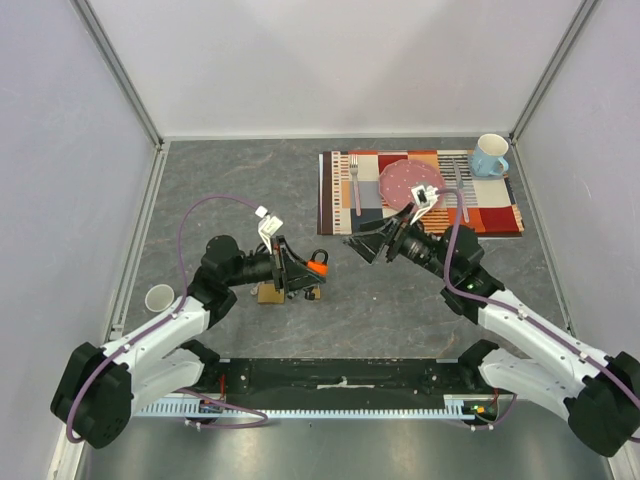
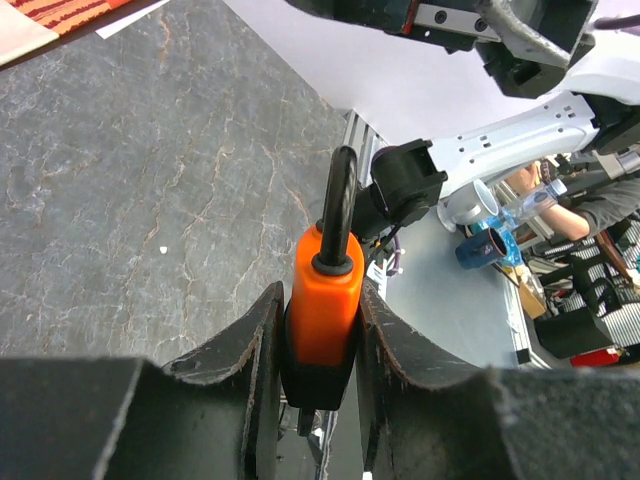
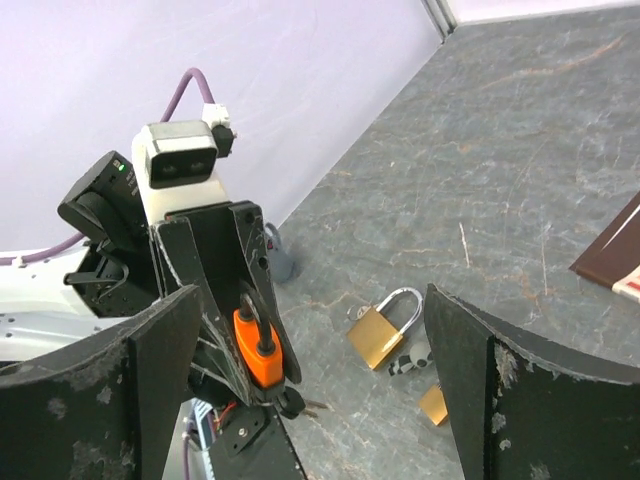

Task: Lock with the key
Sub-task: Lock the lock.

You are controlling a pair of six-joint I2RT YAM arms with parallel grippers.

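Grey stone-look table (image 1: 400, 320) between white walls: lock held up, second arm standing off.

The left gripper (image 1: 297, 270) clamped the orange padlock (image 2: 325, 290) by its body, above the table, with what seemed the key (image 3: 312, 405) poking out beneath. Just right of it, the right gripper (image 1: 372, 247) hung wide open, holding nothing. The key-turning step looked in hand; next, those jaws would need to close on the shackle and take the lock.

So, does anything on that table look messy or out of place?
Nothing is spilled or broken. The only untidy spot: a brass padlock lies flat on the table among small loose hardware, near the left gripper, which clamps an orange padlock. The right gripper is open, empty.
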